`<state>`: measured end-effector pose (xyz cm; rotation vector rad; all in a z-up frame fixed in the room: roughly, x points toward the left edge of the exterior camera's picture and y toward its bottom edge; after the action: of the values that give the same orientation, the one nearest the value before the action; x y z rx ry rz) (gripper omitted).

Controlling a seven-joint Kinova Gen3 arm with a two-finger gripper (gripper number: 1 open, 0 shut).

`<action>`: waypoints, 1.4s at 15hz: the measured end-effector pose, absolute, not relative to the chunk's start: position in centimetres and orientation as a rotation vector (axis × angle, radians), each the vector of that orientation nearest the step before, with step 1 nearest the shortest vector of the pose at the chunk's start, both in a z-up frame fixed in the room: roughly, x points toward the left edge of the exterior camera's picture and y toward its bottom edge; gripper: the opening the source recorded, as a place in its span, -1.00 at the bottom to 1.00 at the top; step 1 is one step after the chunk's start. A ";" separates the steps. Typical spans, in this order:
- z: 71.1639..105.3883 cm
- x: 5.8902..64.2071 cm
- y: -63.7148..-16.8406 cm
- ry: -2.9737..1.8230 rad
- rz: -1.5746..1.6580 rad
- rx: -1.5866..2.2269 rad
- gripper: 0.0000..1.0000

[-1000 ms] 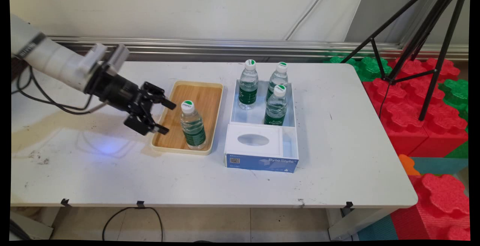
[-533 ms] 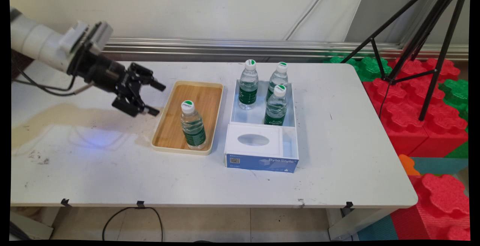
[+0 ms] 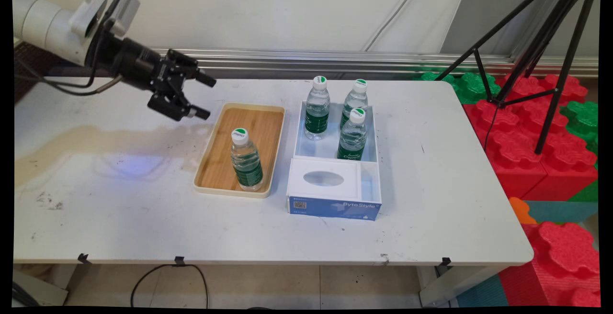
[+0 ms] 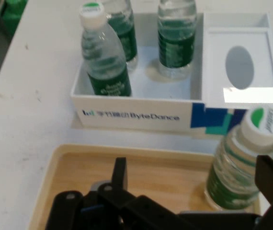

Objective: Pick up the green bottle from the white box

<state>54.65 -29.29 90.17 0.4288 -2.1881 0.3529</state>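
My black gripper (image 3: 207, 97) hangs open and empty above the table, just left of the far left corner of a wooden tray (image 3: 276, 147) with a cream rim. A clear water bottle (image 3: 246, 161) with a green label stands upright at the tray's near right. In the hand view the gripper (image 4: 196, 178) looks over the tray (image 4: 141, 167), with that bottle (image 4: 232, 170) ahead on the right, close by the right finger (image 4: 272, 179). Beyond the tray is a white box (image 3: 335, 149) holding three upright bottles (image 3: 316, 109), seen in the hand view as the box (image 4: 136, 115) lettered ByteDance.
The box's near part has a white lid with an oval opening (image 3: 323, 178). A black tripod (image 3: 536, 55) stands to the right of the table over red and green foam blocks (image 3: 531, 127). A brown stain (image 3: 86, 141) marks the table's left side.
The gripper has risen and drawn back from beside the tray's bottle toward the far left, still open. The bottles, tray and box have not moved.
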 end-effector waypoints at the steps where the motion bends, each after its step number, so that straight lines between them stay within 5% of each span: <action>1: 90.3 54.5 -29.6 -2.185 0.359 0.427 1.00; 9: 89.8 52.6 -32.7 -2.150 0.413 0.397 1.00; 21: 83.4 49.0 -37.2 -2.117 0.472 0.407 1.00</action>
<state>48.96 -37.16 83.38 0.4068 -2.1165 0.4720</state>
